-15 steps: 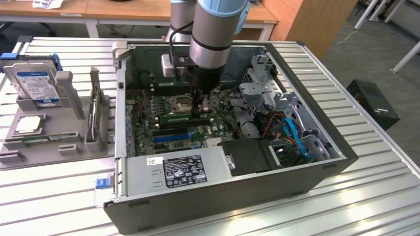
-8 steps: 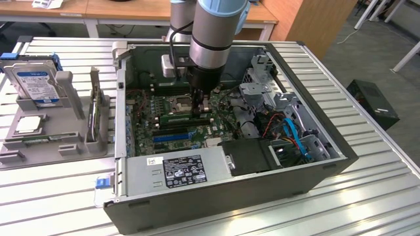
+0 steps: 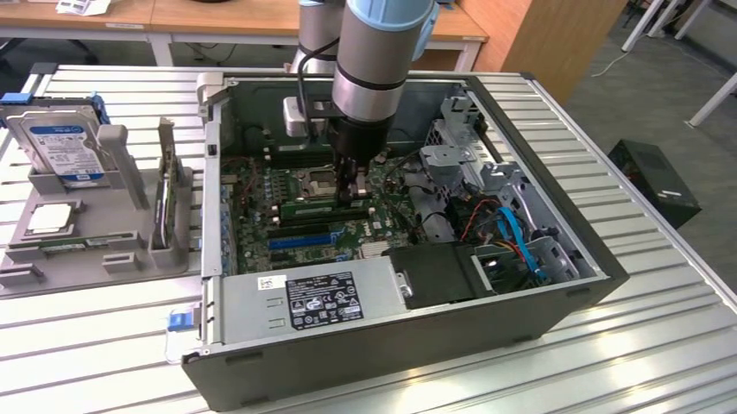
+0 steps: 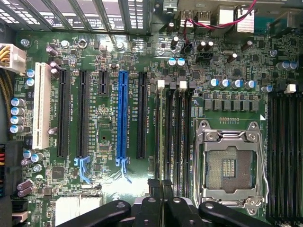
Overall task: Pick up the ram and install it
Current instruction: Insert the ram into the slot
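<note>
We are pressing on the memory stick (image 3: pixel 323 208) with the gripper (image 3: pixel 351 196), jaws closed, near one end, the stick standing in its slot on the motherboard (image 4: pixel 102 142).

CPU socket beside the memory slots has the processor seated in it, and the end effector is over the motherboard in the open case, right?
No: the wrist view shows the CPU socket empty, its contact field bare. The rest holds: it sits beside the memory slots, and the end effector is over the motherboard in the open case.
</note>
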### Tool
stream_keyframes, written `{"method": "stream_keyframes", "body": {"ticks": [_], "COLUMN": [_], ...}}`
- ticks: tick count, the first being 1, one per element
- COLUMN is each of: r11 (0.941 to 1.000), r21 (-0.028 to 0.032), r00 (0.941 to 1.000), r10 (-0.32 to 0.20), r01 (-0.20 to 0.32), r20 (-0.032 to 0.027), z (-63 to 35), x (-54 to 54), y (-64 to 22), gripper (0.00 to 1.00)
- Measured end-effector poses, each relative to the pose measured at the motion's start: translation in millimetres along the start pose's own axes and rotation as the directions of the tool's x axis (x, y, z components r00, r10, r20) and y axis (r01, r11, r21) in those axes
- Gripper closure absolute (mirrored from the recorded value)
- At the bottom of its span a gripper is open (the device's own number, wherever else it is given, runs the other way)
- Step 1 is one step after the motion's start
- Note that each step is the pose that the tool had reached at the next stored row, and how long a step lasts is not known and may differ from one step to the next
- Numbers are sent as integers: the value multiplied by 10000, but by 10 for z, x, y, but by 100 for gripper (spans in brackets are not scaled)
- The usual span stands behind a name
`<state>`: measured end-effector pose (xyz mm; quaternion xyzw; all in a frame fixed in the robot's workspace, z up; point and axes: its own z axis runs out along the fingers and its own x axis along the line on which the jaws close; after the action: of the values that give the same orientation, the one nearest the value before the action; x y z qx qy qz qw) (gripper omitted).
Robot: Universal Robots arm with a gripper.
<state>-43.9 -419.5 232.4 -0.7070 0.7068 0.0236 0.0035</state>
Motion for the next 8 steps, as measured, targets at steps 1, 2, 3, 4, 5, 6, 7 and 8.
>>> {"method": "stream_keyframes", "body": {"ticks": [1,2,3,4,5,6,7,8], "r11": [10000,10000,10000,10000,10000,10000,10000,10000], "r21": [0,1,3,2,1,1,0,0], "r00": [10000,10000,10000,10000,10000,10000,10000,10000], "r10": [0,0,0,0,0,2,10,17], "r01": [0,0,0,0,0,-2,-10,-17], "r20": [0,2,5,5,3,1,1,0], "z": [0,2,6,10,12,15,16,16], "x": [0,0,-1,0,0,0,1,1], "y": [0,0,-1,-1,-1,-1,0,-1], "gripper": [88,88,88,88,88,88,88,88]}}
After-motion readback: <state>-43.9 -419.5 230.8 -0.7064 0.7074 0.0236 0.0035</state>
